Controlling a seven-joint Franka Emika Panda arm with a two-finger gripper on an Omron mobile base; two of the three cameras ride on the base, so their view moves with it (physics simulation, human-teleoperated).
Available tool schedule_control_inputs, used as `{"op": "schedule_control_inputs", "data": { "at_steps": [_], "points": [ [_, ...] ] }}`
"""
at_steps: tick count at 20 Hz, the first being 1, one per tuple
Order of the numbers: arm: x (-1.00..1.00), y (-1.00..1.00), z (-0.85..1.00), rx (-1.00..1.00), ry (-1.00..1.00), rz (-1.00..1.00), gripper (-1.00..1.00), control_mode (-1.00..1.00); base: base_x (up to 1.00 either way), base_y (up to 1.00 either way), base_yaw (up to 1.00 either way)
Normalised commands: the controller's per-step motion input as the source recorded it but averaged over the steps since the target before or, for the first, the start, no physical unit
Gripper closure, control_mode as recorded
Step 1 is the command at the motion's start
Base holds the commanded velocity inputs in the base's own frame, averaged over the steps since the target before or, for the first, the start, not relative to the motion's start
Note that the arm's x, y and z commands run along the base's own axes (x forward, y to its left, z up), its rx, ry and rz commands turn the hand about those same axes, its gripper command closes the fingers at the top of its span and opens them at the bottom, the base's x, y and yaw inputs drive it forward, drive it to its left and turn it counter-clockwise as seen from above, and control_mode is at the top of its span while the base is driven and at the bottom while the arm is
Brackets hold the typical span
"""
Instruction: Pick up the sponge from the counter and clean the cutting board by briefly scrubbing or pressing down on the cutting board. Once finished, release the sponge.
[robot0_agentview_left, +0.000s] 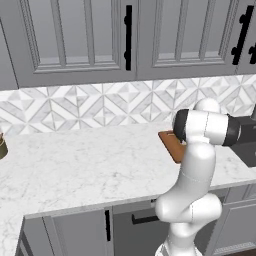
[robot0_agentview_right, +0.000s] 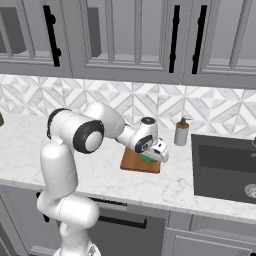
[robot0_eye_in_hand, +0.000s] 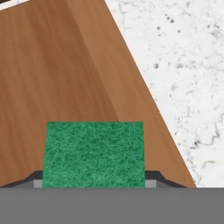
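Hand view: jaws (robot0_eye_in_hand: 93, 183) pinch the sponge (robot0_eye_in_hand: 93, 154) (green side toward the lens) over the cutting board (robot0_eye_in_hand: 57, 74), whose edge meets the white marble surface (robot0_eye_in_hand: 183, 78) on the right. Right base view shows the gripper (robot0_agentview_right: 150, 158) low over the board (robot0_agentview_right: 134, 161), between the arm and a soap bottle (robot0_agentview_right: 181, 132) beside the dark sink (robot0_agentview_right: 222, 165).

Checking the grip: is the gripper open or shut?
Shut on the sponge, whose green block sits between the gripper fingertips over the cutting board.
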Motion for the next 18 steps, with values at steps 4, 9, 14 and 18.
{"op": "schedule_control_inputs", "data": {
  "at_steps": [4,9,14,18],
  "points": [
    [0.34,0.0,0.0,0.0,0.0,0.03,1.0,-1.0,0.0,0.0,0.0],
    [0.73,0.01,0.0,0.0,-0.04,0.0,1.0,-1.0,0.0,0.0,0.0],
    [0.74,0.0,0.0,0.0,-0.07,0.0,1.0,-1.0,0.0,0.0,0.0],
    [0.11,-0.06,0.0,0.0,-0.01,0.0,1.0,-1.0,0.0,0.0,0.0]
  ]
}}
